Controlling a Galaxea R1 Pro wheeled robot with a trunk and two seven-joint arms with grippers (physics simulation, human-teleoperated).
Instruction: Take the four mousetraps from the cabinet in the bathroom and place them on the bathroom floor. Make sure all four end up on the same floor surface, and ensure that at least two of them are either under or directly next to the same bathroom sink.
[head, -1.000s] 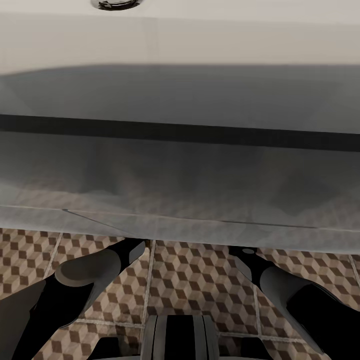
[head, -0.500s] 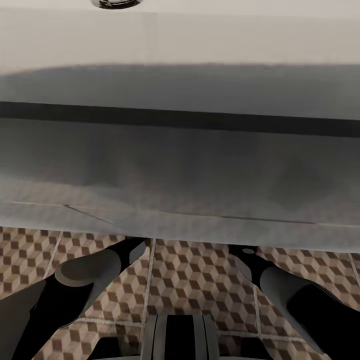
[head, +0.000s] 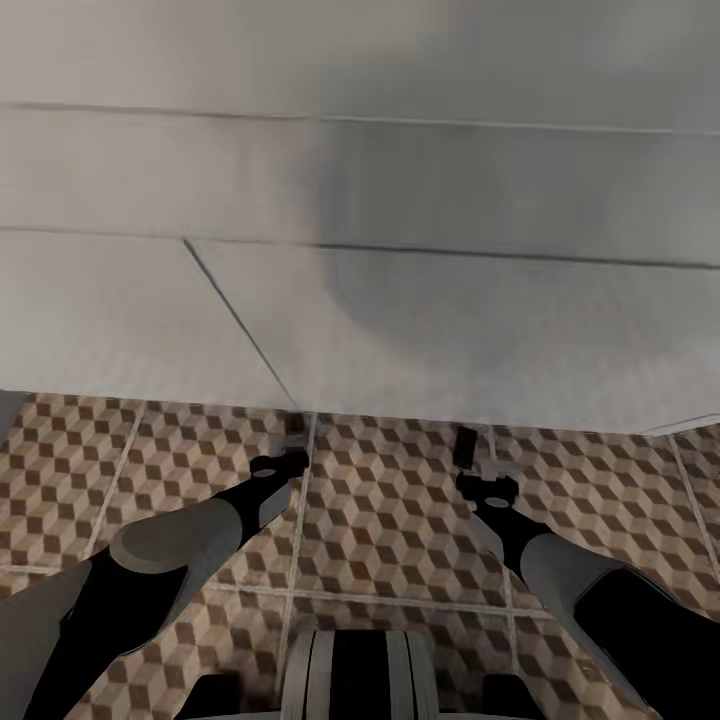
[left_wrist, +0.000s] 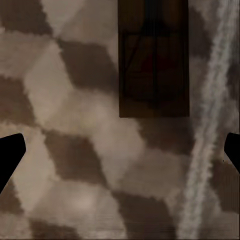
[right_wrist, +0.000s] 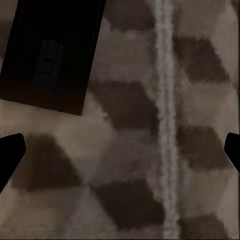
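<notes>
Two mousetraps lie flat on the bathroom floor (head: 390, 520), close to the foot of the sink's white vanity (head: 450, 330). One mousetrap (head: 295, 430) (left_wrist: 154, 60) sits beside a grout line just ahead of my left gripper (head: 275, 466) (left_wrist: 120, 155), which is open and holds nothing. The other mousetrap (head: 463, 445) (right_wrist: 50, 55) lies just ahead of my right gripper (head: 487, 487) (right_wrist: 120, 155), also open and holding nothing. Both wrist views look straight down at the cube-patterned tiles from close above. The basin itself is out of view.
The vanity front spans the whole width of the head view, with a slanted panel seam (head: 235, 320) on its left part. Patterned tiles stretch between it and my base (head: 360, 675), and my two arms reach forward low over them.
The whole head picture has shifted, so the camera moved: the tap and the dark gap under the basin left the view, and the vanity foot and both mousetraps now show. My arms stand about where they were.
</notes>
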